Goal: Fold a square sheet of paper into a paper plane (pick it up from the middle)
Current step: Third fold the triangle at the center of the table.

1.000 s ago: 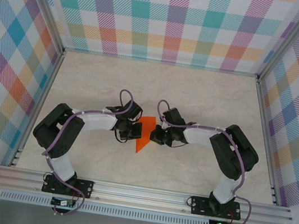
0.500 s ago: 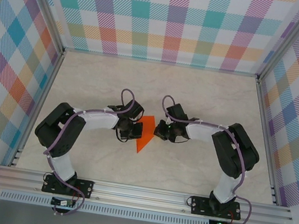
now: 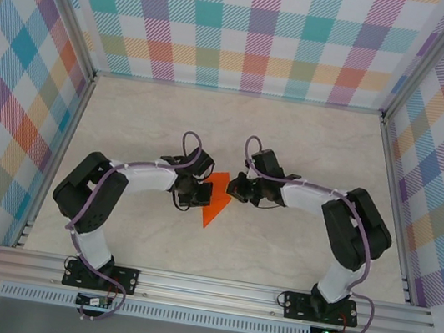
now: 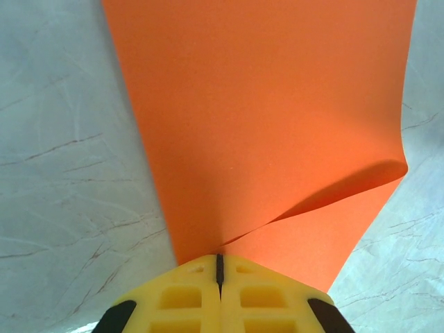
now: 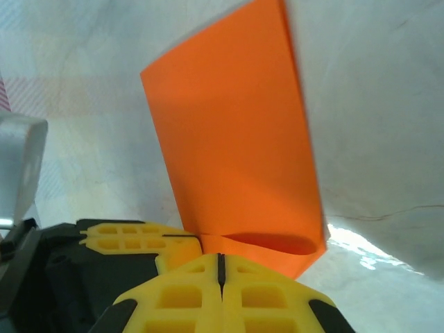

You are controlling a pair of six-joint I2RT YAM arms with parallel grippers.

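Note:
The square sheet of paper point(image 3: 215, 202) is bright orange and partly folded, tapering to a point toward the near edge of the table. My left gripper point(image 3: 197, 193) is shut on its left edge. In the left wrist view the paper point(image 4: 263, 118) rises from the closed yellow fingertips point(image 4: 219, 269) and one layer curls open at the right. My right gripper point(image 3: 235, 188) is shut at the paper's right edge. In the right wrist view the paper point(image 5: 236, 146) stands up beyond my closed gripper point(image 5: 220, 261), with a looped fold at its base. The left gripper's fingers point(image 5: 135, 237) show beside it.
A pale marbled tabletop point(image 3: 293, 144) lies inside an aluminium frame with checked cloth walls point(image 3: 261, 29). Both arms reach inward from their bases at the near rail point(image 3: 211, 287) and meet over the table's middle.
My right gripper has shifted a little farther from the near edge and its arm has swung outward. The paper and the left gripper have barely moved.

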